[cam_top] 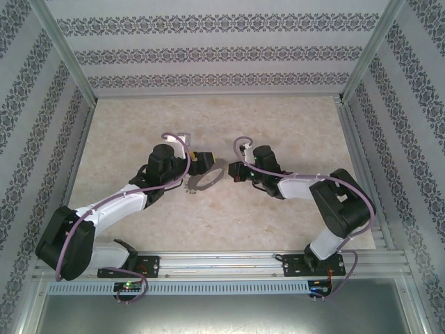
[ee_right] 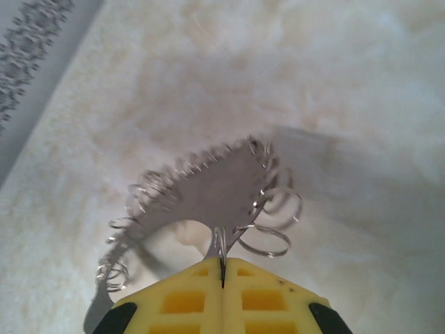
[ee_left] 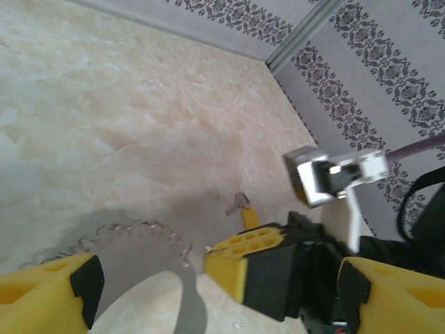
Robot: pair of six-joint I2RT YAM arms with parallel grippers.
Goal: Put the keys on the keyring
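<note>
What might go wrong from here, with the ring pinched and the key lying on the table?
1. The right fingers pinch the keyring by a thin bit at their very tips; it may slip or twist out.
2. The left fingers stand wide open close beside the right ones, so the two could bump.
3. The key is tiny and lies near the right fingers; it may get nudged away.

Left arm [cam_top: 115,205] jaws wide apart, right arm [cam_top: 302,186] jaws pinched shut
</note>
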